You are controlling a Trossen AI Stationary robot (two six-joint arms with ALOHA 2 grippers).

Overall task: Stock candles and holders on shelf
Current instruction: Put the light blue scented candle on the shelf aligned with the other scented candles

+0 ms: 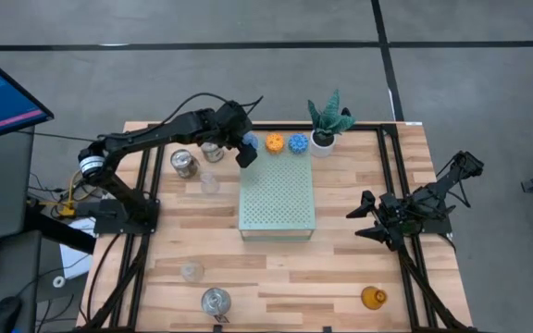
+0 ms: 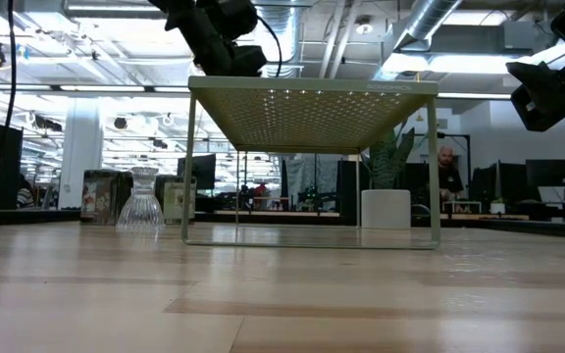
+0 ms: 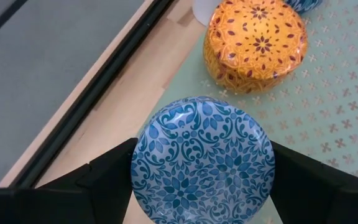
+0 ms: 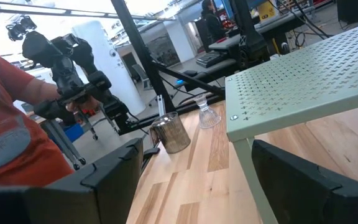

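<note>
The left gripper [image 3: 202, 186] pinches a blue candle [image 3: 202, 163] between its jaws, over the back left corner of the shelf [image 1: 278, 199]. Just beyond stands the orange candle [image 3: 255, 43], then a second blue candle [image 1: 298, 143], cut off in the wrist view. The right gripper [image 1: 366, 222] waits well apart, jaws spread.

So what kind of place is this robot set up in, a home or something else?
Likely a robotics lab or open workshop, not a home: exposed ceiling ducts overhead, rows of desks with monitors behind the table, and a wooden workbench where the left gripper holds a blue candle.
</note>
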